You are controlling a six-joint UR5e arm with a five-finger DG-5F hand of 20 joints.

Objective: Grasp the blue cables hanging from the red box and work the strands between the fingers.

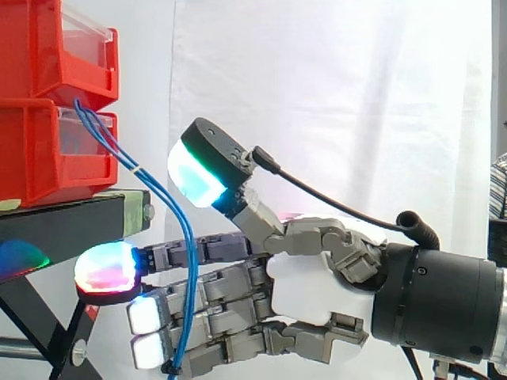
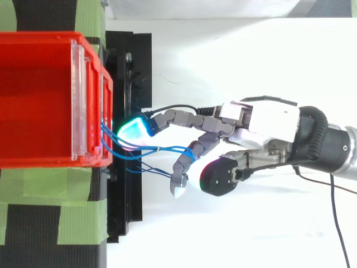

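Thin blue cables (image 1: 162,194) hang from the front of the stacked red bins (image 1: 47,150) and drop past the black stand's edge. In the side view my hand (image 1: 317,285) reaches in from the right. Its fingers stretch out almost straight toward the stand, and the thumb (image 1: 207,162) is lifted well above them. The strands run down across the camera-facing side of the fingers (image 1: 214,293) and touch them, ending low by the white pads. From above, the blue cables (image 2: 162,149) fan from the bin's lip (image 2: 103,131) to the fingers (image 2: 189,159). One cyan-tipped finger (image 2: 135,129) nearly reaches the bin.
The black stand (image 1: 71,218) carries the bins, with its slanted legs below at the left. Green tape strips (image 2: 78,206) lie beside the red bin (image 2: 33,95) in the top view. A white curtain hangs behind.
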